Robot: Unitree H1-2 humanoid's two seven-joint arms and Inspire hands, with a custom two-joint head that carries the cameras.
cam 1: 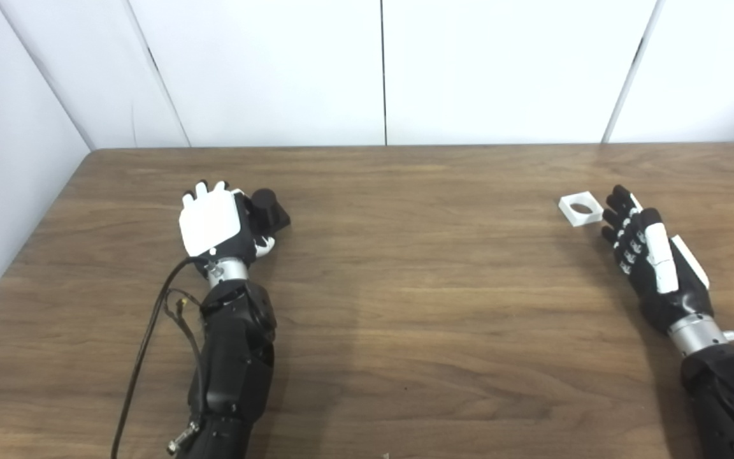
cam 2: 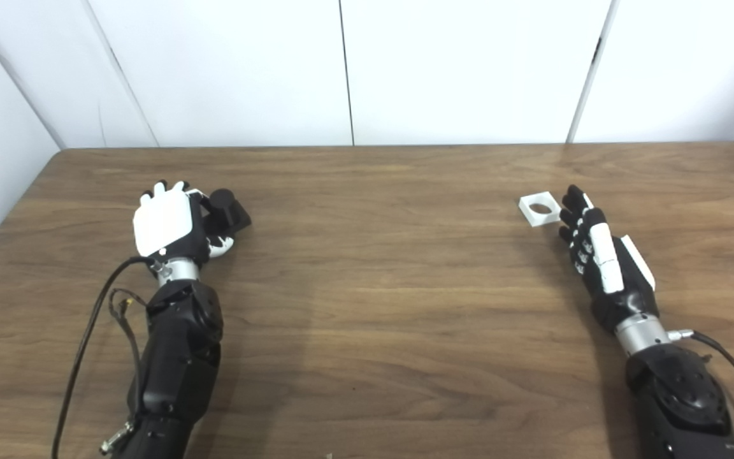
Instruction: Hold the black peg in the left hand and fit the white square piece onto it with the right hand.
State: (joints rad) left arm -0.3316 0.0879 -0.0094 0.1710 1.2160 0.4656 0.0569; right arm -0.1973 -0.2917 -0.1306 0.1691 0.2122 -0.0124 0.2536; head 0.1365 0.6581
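Observation:
The black peg (cam 1: 271, 210), a round post on a square base, lies on the wooden table (cam 1: 405, 306) at the left. My left hand (cam 1: 214, 224) is right beside it, white back toward the camera and palm side against the peg. Its fingers are only loosely curved and the thumb (cam 1: 266, 245) sits just in front of the peg, not closed round it. The white square piece (cam 1: 580, 208), with a round hole, lies flat at the right. My right hand (cam 1: 644, 255) is open, its fingertips a short way from the piece's right edge and not touching it.
A black cable (cam 1: 150, 331) loops along the left forearm down to the near table edge. White wall panels stand behind the far table edge. The table's left edge runs diagonally well to the left of the left arm.

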